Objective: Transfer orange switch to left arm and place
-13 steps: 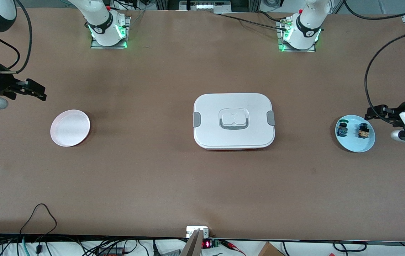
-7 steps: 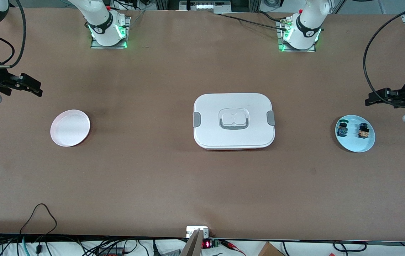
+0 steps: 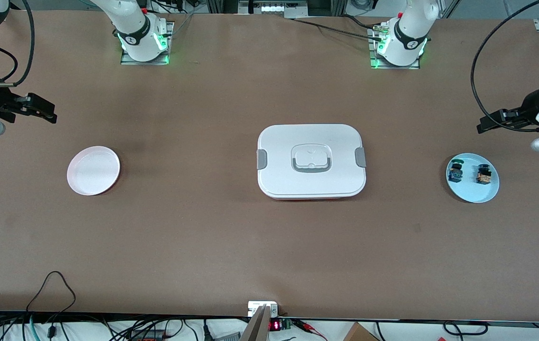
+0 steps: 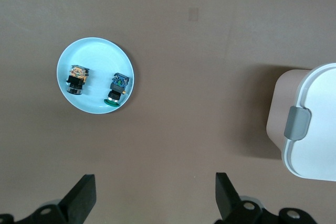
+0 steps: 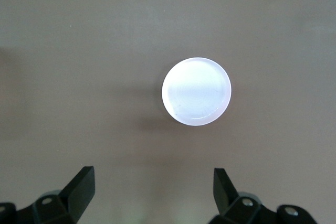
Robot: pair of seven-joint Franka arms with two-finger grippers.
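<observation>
I see the orange switch (image 3: 484, 174) lying in the light blue plate (image 3: 473, 195) beside a green switch (image 3: 455, 172), at the left arm's end of the table (image 3: 231, 237). My left claw (image 3: 487, 124) hangs open above the table near that plate. My right claw (image 3: 44, 112) hangs open near the pink plate (image 3: 93, 170). The box (image 3: 311, 161) sits between the plates.
</observation>
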